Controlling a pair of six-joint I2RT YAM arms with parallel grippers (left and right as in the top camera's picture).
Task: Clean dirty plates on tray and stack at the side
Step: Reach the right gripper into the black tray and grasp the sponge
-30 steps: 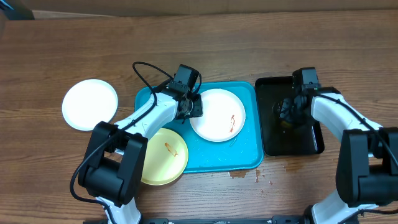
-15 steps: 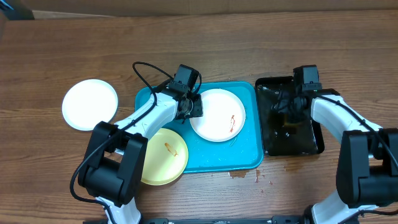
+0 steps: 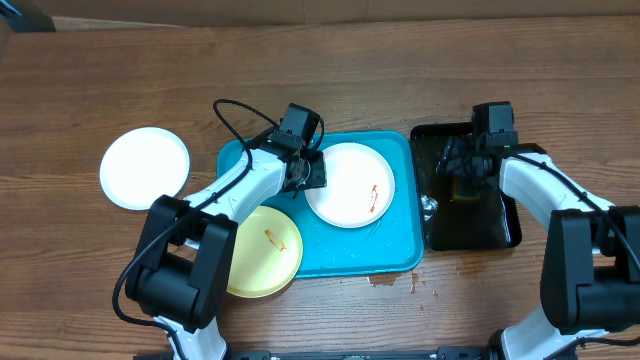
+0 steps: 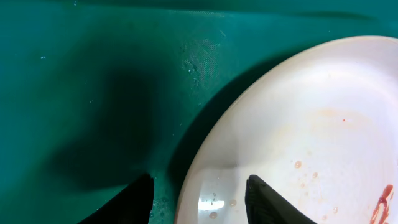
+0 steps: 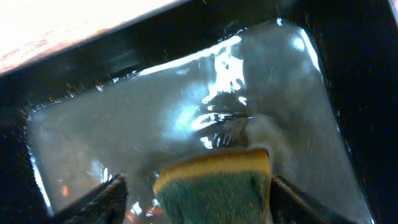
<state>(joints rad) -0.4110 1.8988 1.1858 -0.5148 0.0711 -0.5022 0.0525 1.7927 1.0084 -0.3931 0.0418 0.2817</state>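
On the turquoise tray (image 3: 345,250) lies a white plate (image 3: 350,185) with a red smear. My left gripper (image 3: 308,172) is open at its left rim. In the left wrist view this gripper (image 4: 199,182) straddles the rim of the plate (image 4: 311,124), one finger over the tray (image 4: 93,93), the other over the plate. A pale yellow plate (image 3: 262,250) with a small smear overlaps the tray's near left corner. A second white plate (image 3: 145,167) rests on the table at the left. My right gripper (image 5: 198,182) is open around a yellow-and-green sponge (image 5: 214,186).
A black glossy tray (image 3: 500,225) holding water stands right of the turquoise tray, with my right gripper (image 3: 468,180) low inside it. Small red-brown spots (image 3: 385,281) mark the table near the turquoise tray's front right corner.
My right gripper has opened from shut, and the sponge now sits loose between its fingers in the black tray. The left arm and plates have not moved.
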